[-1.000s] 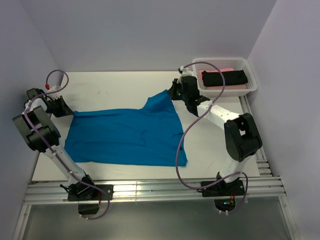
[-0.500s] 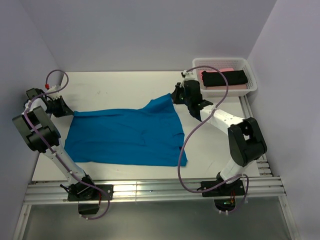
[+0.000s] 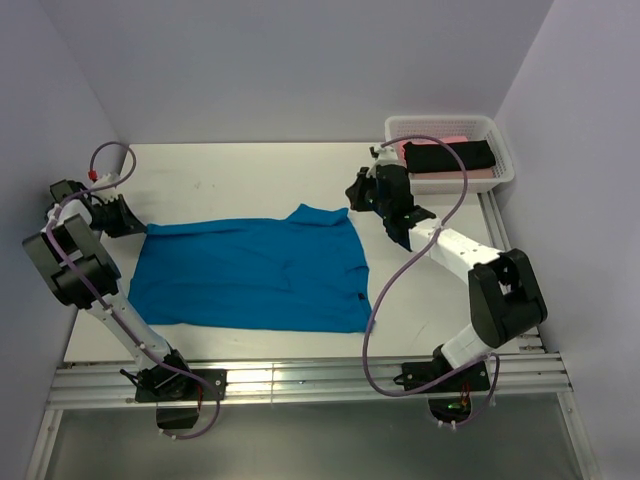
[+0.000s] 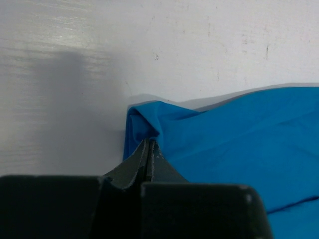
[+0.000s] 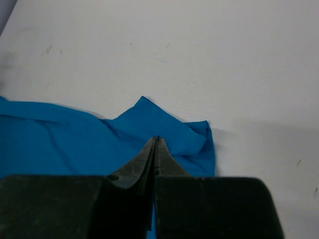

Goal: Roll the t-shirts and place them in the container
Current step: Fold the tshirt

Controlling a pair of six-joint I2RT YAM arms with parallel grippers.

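A blue t-shirt lies spread across the counter, its far-left corner pinched in the closed left end effector. The right end effector is also closed, poised over the far-right corner (whether any cloth sits between its jaws cannot be told). A black t-shirt and a pink t-shirt wait in the white basket. A clean roll likely calls for both corners firmly gripped and the far edge taut and level.
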